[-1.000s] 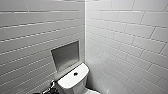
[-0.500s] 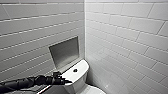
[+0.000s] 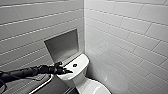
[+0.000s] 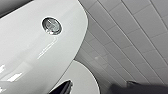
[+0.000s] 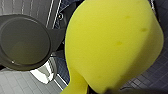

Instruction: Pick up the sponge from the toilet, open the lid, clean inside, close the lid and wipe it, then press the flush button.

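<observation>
left gripper beside flush button, jaws unclear; right jaws hold sponge; wall niche behind toilet

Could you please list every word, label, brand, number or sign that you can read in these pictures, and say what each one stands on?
Nothing can be read here.
Faint streaky mark on the tank cover, beside the flush button: too blurred to read; it may be a logo or just a reflection.
The sponge and the wall tiles: no print seen.

Black jointed arm, black left gripper
</observation>
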{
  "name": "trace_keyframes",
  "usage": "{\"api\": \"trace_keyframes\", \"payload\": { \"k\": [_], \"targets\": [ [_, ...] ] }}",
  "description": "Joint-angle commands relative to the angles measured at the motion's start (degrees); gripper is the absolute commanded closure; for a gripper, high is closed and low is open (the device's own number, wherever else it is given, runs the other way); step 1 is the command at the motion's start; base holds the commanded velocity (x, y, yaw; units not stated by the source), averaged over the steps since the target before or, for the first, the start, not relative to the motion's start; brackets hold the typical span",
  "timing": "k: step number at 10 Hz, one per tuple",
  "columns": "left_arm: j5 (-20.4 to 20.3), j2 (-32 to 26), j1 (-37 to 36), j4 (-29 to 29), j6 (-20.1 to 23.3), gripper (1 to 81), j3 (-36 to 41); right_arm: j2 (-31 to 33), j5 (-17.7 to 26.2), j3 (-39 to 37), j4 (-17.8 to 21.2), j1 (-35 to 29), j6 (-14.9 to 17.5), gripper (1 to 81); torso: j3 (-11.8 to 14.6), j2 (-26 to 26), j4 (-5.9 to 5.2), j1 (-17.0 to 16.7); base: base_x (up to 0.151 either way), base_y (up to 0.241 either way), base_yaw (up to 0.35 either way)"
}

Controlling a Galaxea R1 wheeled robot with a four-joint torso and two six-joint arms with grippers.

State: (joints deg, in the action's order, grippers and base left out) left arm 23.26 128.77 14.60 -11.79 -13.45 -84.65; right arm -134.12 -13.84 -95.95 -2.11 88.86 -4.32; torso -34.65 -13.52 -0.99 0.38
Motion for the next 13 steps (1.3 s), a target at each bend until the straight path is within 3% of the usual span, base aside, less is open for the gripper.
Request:
{"api": "trace_keyframes", "payload": {
  "k": [1,2,3,5,9,10,13],
  "targets": [
    [5.21,0.79,-10.86,-0.34,-1.41,1.0,-3.24,1.9,3.64,2.01,0.35,-0.3,0.01,81.1,-3.0,0.0,0.0,0.0,0.0,0.0,0.0],
    [6.35,2.28,-12.17,-0.34,-1.67,1.0,-5.08,1.9,3.64,2.01,0.35,-0.3,0.01,81.1,-4.37,0.02,0.0,0.02,0.0,0.0,0.0],
    [7.24,3.69,-13.58,-0.34,-1.76,1.0,-6.66,1.9,3.64,2.01,0.35,-0.3,0.01,81.1,-2.62,0.05,0.0,0.02,0.0,0.0,0.0],
    [9.08,6.76,-16.4,-0.25,-2.46,1.0,-9.74,1.81,3.64,2.01,0.35,-0.39,0.01,81.1,-3.89,0.09,0.0,0.05,0.0,0.0,0.0],
    [11.19,11.34,-18.68,0.45,-2.73,1.0,-16.24,1.55,3.64,2.01,0.44,-0.3,0.01,81.1,-3.98,0.11,0.0,0.07,0.0,0.0,0.0],
    [11.28,12.13,-19.04,0.63,-2.73,81.1,-17.65,1.46,3.64,2.01,0.44,-0.3,0.01,81.1,-3.98,0.11,0.0,0.07,0.0,0.0,0.0],
    [12.51,17.39,-20.01,1.68,-2.73,81.1,-25.12,1.2,3.64,2.01,0.44,-0.3,0.01,81.1,-3.98,0.11,0.0,0.07,0.0,0.0,0.0]
  ]
}}
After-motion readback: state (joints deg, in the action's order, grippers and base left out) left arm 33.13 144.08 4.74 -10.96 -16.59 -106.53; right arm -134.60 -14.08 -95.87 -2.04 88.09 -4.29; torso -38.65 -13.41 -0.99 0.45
